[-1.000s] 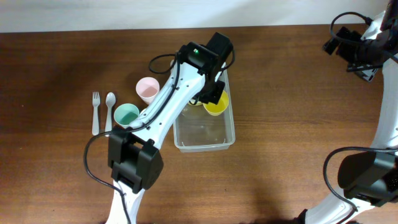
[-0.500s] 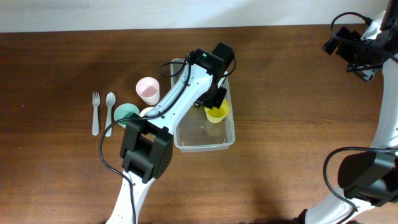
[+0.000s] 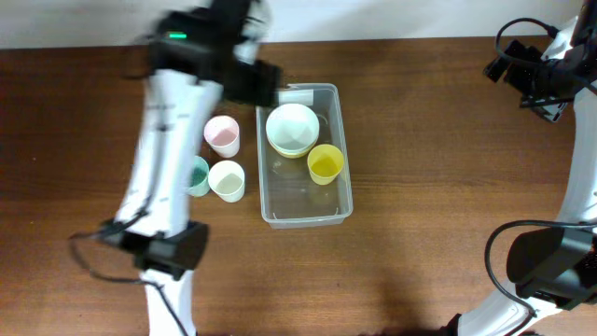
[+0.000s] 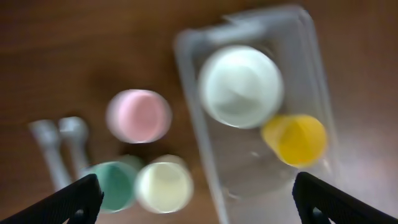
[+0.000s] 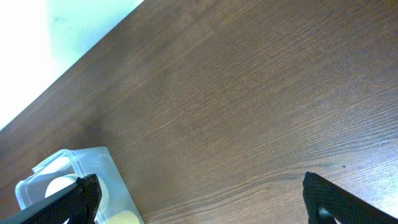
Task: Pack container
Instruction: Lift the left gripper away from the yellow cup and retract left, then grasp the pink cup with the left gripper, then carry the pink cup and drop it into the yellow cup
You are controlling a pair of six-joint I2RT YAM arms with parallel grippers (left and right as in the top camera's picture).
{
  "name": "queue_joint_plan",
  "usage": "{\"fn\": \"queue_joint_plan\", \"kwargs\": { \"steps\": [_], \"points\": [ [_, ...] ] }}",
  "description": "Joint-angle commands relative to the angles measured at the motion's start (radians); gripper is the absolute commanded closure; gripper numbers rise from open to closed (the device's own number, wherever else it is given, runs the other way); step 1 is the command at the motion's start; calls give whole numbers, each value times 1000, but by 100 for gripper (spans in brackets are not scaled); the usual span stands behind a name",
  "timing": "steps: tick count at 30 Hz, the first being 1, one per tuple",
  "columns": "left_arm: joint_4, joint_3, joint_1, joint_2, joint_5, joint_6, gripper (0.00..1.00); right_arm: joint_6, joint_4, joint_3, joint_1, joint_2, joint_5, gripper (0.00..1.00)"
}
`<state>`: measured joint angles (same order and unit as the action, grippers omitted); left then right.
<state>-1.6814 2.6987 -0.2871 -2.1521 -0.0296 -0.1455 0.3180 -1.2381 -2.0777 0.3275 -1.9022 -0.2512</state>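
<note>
Clear container (image 3: 304,203) sits mid-desk (image 3: 429,187), with a white bowl (image 3: 292,128) and a yellow cup (image 3: 325,162) inside. A pink cup (image 3: 222,134), a cream cup (image 3: 227,179) and a green cup (image 3: 197,175) stand just beside its left wall. Left hand (image 4: 198,202) hangs above them, fingers wide, gripping nothing; right hand (image 5: 205,200), off at the far right, is also wide and empty.

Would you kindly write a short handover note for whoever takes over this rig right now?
Left pincer: open, empty, raised above the cups beside the container.
Right pincer: open, empty, over the table at its far right.
Done: white bowl and yellow cup sit inside the container.
Left: pink cup, cream cup and green cup stand on the table left of the container; two blurred utensils lie beyond them.
</note>
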Motion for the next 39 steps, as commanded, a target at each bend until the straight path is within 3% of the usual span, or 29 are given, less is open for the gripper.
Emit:
{"fn": "queue_joint_plan", "kwargs": {
  "steps": [1, 6, 12, 19, 20, 21, 22, 23, 25, 28, 32, 39],
  "points": [
    [-5, -27, 148, -10, -19, 10, 0, 5, -1, -2, 0, -2, 1, 1],
    [44, -135, 267, -92, 188, 95, 7, 5, -1, -2, 0, -2, 1, 1],
    [163, -315, 298, -201, 255, 163, 11, 5, -1, -2, 0, -2, 1, 1],
    [309, -492, 296, -241, 255, 162, 11, 5, -1, -2, 0, -2, 2, 1],
    [325, -509, 296, -254, 255, 162, 19, 5, -1, -2, 0, -2, 1, 1],
    [339, -519, 297, -270, 255, 161, 33, 5, -1, -2, 0, -2, 1, 1],
    [351, -523, 299, -285, 255, 157, 52, 5, -1, -2, 0, -2, 1, 1],
    [361, -523, 301, -297, 254, 145, 77, 5, -1, -2, 0, -2, 2, 1],
    [378, -523, 306, -301, 256, 131, 91, 5, -1, -2, 0, -2, 1, 1],
    [393, -513, 315, -297, 260, 131, 99, 5, -1, -2, 0, -2, 2, 1],
    [367, -454, 343, -279, 262, 131, 99, 5, -1, -2, 0, -2, 2, 1],
    [150, -114, 349, -121, 262, 132, 99, 5, -1, -2, 0, -2, 1, 1]
  ]
}}
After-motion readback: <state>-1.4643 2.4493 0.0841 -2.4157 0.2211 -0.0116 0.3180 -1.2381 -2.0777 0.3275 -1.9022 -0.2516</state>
